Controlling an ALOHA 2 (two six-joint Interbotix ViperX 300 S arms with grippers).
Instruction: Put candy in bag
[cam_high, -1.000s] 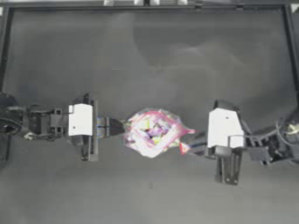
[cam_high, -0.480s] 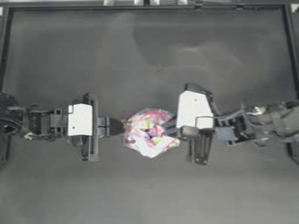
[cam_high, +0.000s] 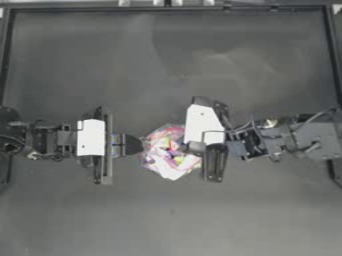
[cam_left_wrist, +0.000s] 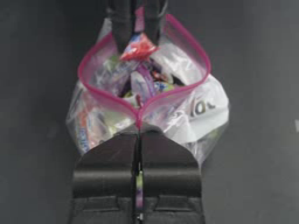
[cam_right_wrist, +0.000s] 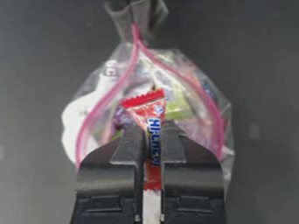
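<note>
Right gripper (cam_high: 195, 146): over the bag's right edge, having come leftward from well to the right of the bag a second ago and a little farther in than half a second ago. In its own wrist view the gripper (cam_right_wrist: 152, 131) has its jaws clamped together on the candy.

Candy (cam_right_wrist: 149, 122): a thin wrapped stick with a red crimped end and blue lettering on a white band — held upright between the right jaws, its red end poking out just above the bag's open mouth. From the left wrist view the candy (cam_left_wrist: 137, 48) shows as a red tip between the far jaws, right at the pink rim.

Bag (cam_high: 168, 151): on the table between the two grippers, in the same spot as in both earlier pictures. Its pink seal strip is spread into a wide loop, so the mouth of the bag (cam_left_wrist: 146, 105) stands open; yellow, white and pink sweets show through the clear plastic.

Left gripper (cam_high: 137, 146): at the bag's left edge, unmoved from a second ago. Its wrist view shows the gripper (cam_left_wrist: 139, 131) with jaws pressed together on the near end of the pink seal strip — pinching the bag there.

Table (cam_high: 167, 60): dark, bare surface around the bag.
</note>
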